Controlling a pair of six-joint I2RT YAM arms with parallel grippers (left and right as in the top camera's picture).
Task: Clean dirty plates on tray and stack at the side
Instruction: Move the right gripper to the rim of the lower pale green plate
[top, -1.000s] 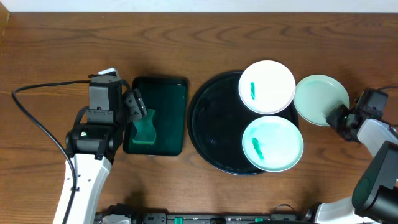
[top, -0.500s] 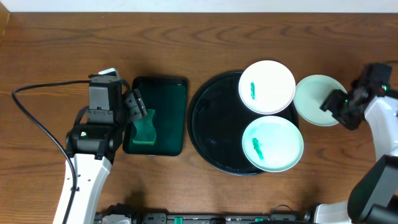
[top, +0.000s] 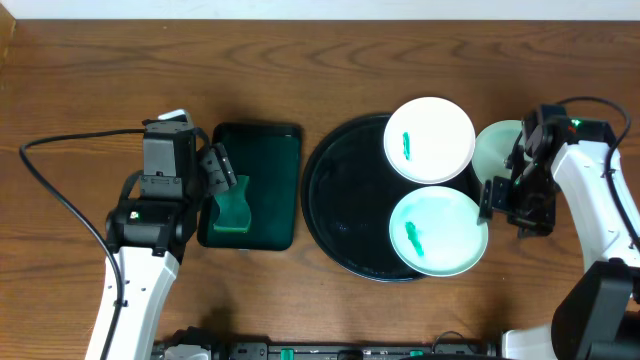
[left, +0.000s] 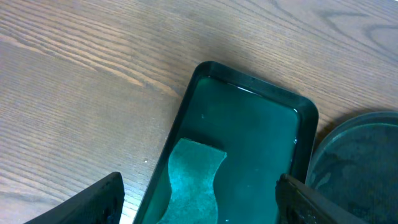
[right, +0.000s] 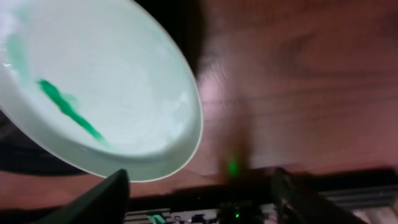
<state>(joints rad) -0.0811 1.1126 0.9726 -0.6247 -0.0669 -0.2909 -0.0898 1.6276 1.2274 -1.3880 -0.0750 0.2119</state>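
Note:
Two plates rest on the black tray (top: 340, 200): a white plate (top: 429, 139) at the back and a pale mint plate (top: 437, 231) at the front, each with a green smear. Another pale plate (top: 495, 150) lies on the table just right of the tray, partly hidden by my right arm. My right gripper (top: 497, 200) hovers open at the front plate's right rim. In the right wrist view that smeared plate (right: 99, 87) fills the upper left, and nothing is between the fingers of the gripper (right: 199, 199). My left gripper (top: 222, 175) stands open above a green sponge (top: 234, 208).
The sponge (left: 189, 180) lies in a small rectangular dark green tray (top: 265, 150) left of the black tray (left: 360, 162). A black cable (top: 60, 190) loops over the table at the far left. Bare wood surrounds the trays.
My right gripper has opened, left the right edge of the side plate and swung left to the front plate's rim. The side plate stays on the table. The left arm has not moved.

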